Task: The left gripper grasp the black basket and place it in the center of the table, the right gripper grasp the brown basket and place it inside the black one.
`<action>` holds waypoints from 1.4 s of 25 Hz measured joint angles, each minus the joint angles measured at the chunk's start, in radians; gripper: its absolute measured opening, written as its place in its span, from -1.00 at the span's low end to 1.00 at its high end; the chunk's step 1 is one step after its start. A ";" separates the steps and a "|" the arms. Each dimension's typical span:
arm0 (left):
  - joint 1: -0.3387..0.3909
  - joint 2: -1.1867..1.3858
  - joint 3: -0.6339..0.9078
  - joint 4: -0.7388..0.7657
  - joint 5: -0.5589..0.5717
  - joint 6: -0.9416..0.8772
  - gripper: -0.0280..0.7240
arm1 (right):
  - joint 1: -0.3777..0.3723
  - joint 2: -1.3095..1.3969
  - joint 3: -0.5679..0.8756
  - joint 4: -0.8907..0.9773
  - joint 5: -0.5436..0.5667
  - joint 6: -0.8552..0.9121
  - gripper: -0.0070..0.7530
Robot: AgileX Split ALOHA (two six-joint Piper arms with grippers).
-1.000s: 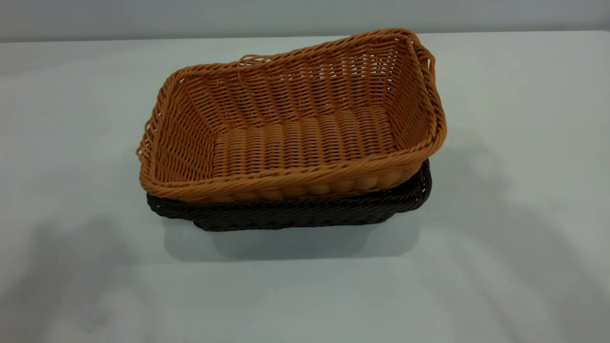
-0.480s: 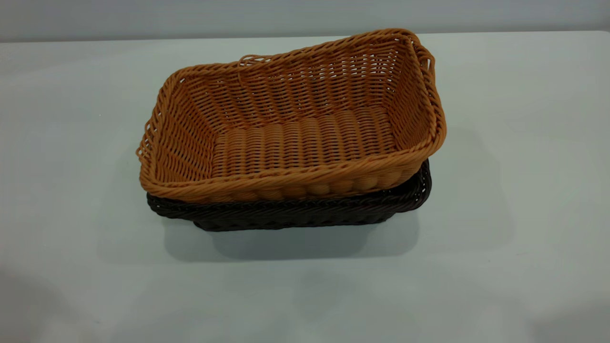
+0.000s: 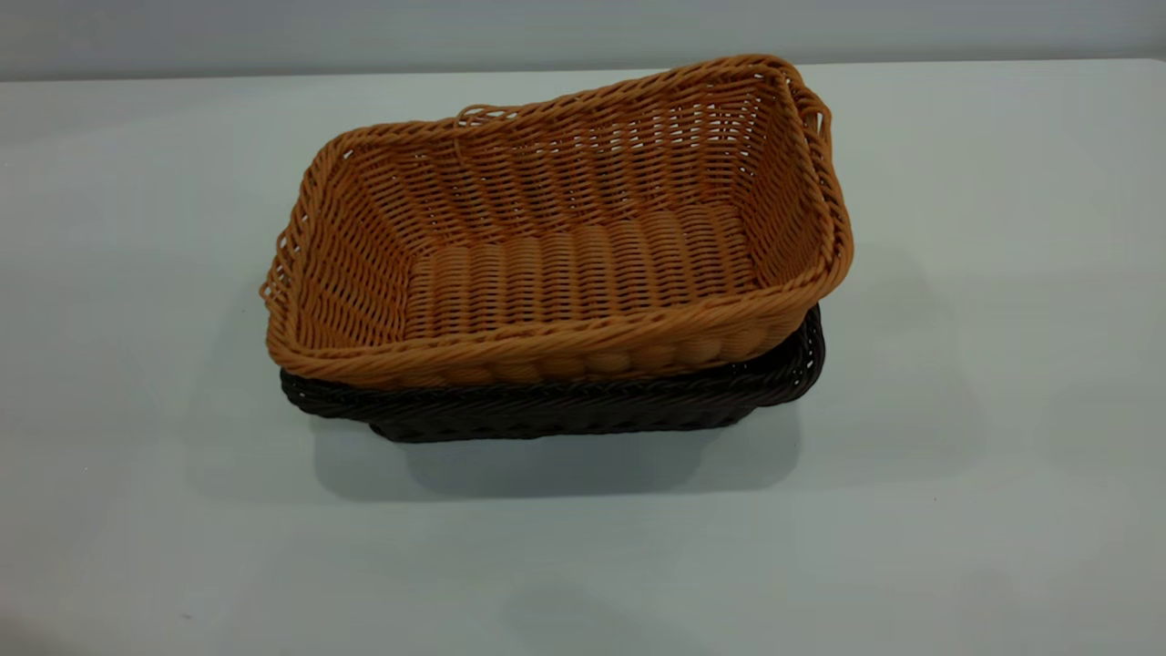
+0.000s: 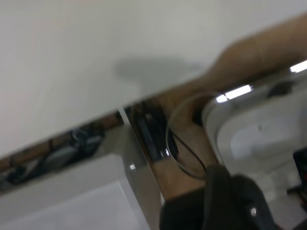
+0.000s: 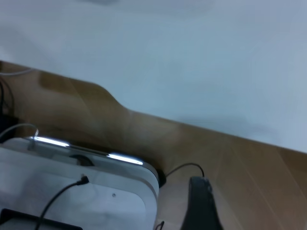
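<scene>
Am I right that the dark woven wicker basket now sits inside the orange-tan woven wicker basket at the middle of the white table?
Not quite: the exterior view shows the reverse. The orange-tan woven wicker basket sits inside the dark woven wicker basket, at the middle of the white table.

Soft, even light; wrist views blurred

The baskets' shadow (image 3: 556,469) falls toward the camera on the table (image 3: 1002,456); both wrist views are smeared, with bright glare streaks (image 4: 237,92) on white equipment.

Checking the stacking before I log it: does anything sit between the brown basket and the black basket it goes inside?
Nothing visible does. The brown basket already rests nested in the black basket, tilted, on the table.
</scene>
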 joint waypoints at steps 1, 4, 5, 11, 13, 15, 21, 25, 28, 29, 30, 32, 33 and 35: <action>0.000 -0.019 0.034 -0.006 -0.002 -0.004 0.06 | 0.000 0.000 0.005 -0.002 -0.001 0.000 0.21; 0.000 -0.082 0.115 -0.006 -0.044 -0.035 0.06 | 0.000 0.000 0.010 -0.005 -0.013 0.000 0.21; 0.000 -0.103 0.127 -0.006 -0.055 -0.047 0.06 | 0.000 0.000 0.011 -0.007 -0.014 0.000 0.21; 0.000 -0.230 0.135 -0.006 -0.074 -0.061 0.06 | 0.000 0.000 0.011 -0.007 -0.015 0.001 0.21; 0.000 -0.274 0.135 -0.006 -0.073 -0.061 0.06 | 0.000 0.000 0.011 -0.007 -0.015 0.001 0.21; 0.000 -0.332 0.135 -0.011 -0.072 -0.061 0.06 | 0.000 -0.002 0.011 -0.007 -0.015 0.001 0.21; 0.040 -0.527 0.137 -0.012 -0.065 -0.062 0.06 | -0.016 -0.105 0.011 0.001 -0.015 0.001 0.21; 0.163 -0.657 0.137 -0.012 -0.054 -0.062 0.06 | -0.084 -0.243 0.011 0.006 -0.010 0.001 0.21; 0.245 -0.751 0.137 -0.012 -0.051 -0.063 0.06 | -0.135 -0.364 0.011 0.006 -0.006 0.001 0.21; 0.269 -0.777 0.137 -0.012 -0.048 -0.063 0.06 | -0.147 -0.400 0.011 0.006 -0.003 0.001 0.21; 0.291 -0.792 0.137 -0.012 -0.047 -0.063 0.06 | -0.161 -0.443 0.011 0.007 -0.001 0.001 0.21; 0.324 -0.797 0.137 -0.015 -0.046 -0.063 0.06 | -0.183 -0.524 0.011 0.007 0.003 0.001 0.21; 0.338 -0.797 0.137 -0.015 -0.046 -0.063 0.06 | -0.189 -0.568 0.011 0.007 0.004 0.001 0.21; 0.353 -0.797 0.137 -0.015 -0.046 -0.063 0.06 | -0.203 -0.630 0.011 0.007 0.008 0.001 0.21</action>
